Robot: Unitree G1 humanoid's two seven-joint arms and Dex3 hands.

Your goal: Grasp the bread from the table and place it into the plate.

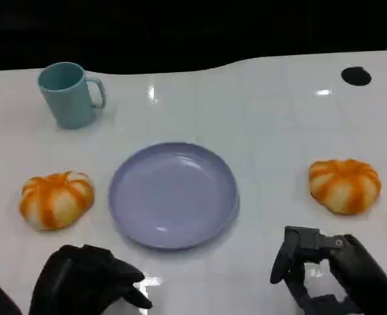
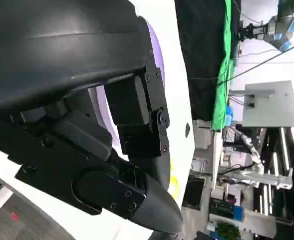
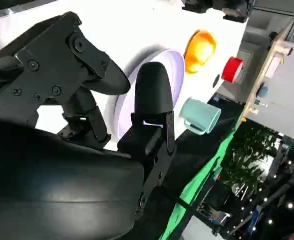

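Note:
Two orange-and-white round breads lie on the white table, one point(image 1: 56, 199) left of the lavender plate point(image 1: 173, 195) and one point(image 1: 345, 185) to its right. The plate has nothing on it. My left hand point(image 1: 88, 279) hovers near the front edge, below the left bread, fingers loosely bent and holding nothing. My right hand point(image 1: 331, 272) sits low at the front right, just short of the right bread, fingers apart and holding nothing. In the right wrist view, past my right hand point(image 3: 87, 100), the plate point(image 3: 174, 70) and the far bread point(image 3: 200, 50) show. My left hand point(image 2: 87, 125) looms large in the left wrist view beside a sliver of plate point(image 2: 156, 45).
A teal mug point(image 1: 68, 95) stands at the back left, also seen as the mug point(image 3: 201, 116) in the right wrist view. A black round spot point(image 1: 356, 76) marks the table's back right. The table's far edge meets darkness.

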